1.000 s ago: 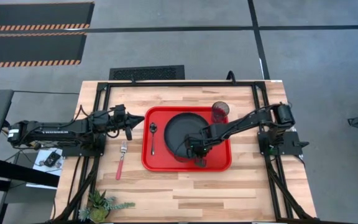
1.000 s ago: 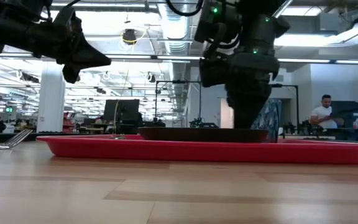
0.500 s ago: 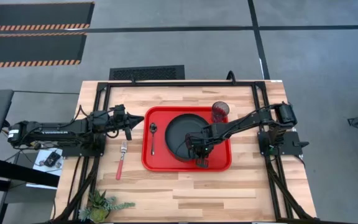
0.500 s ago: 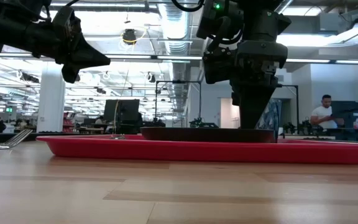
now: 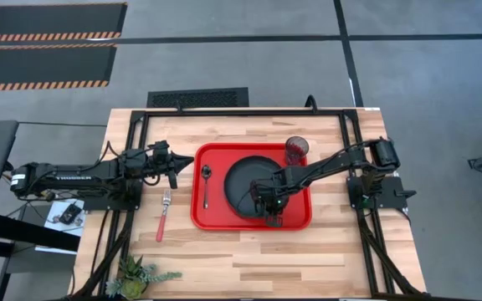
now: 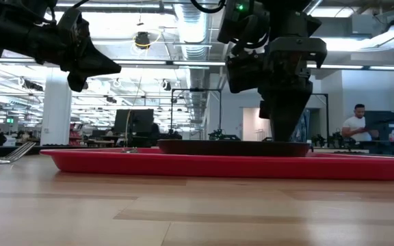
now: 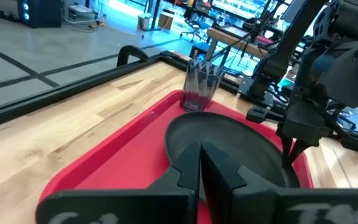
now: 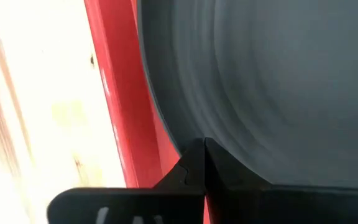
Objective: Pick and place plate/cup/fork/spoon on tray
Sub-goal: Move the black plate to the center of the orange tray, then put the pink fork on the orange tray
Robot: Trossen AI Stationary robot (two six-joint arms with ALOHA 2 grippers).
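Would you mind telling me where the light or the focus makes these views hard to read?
Low view: the bright ceiling lights behind turn the right gripper and the left gripper into dark silhouettes. Right wrist view: the wood beside the tray is washed out and smeared, and the plate is soft with faint streaks. High view: evenly lit, and the cup reads dark.

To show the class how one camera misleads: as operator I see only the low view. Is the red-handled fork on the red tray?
Observer: No, the red-handled silver-tined fork lies on the wooden table, left of the bright red plastic tray.
Operator: And the spoon?
Observer: The slim dark spoon lies in the tray, left of the round matte black plate.
Operator: The cup?
Observer: The dark-red see-through tumbler stands upright in the tray's far right corner.
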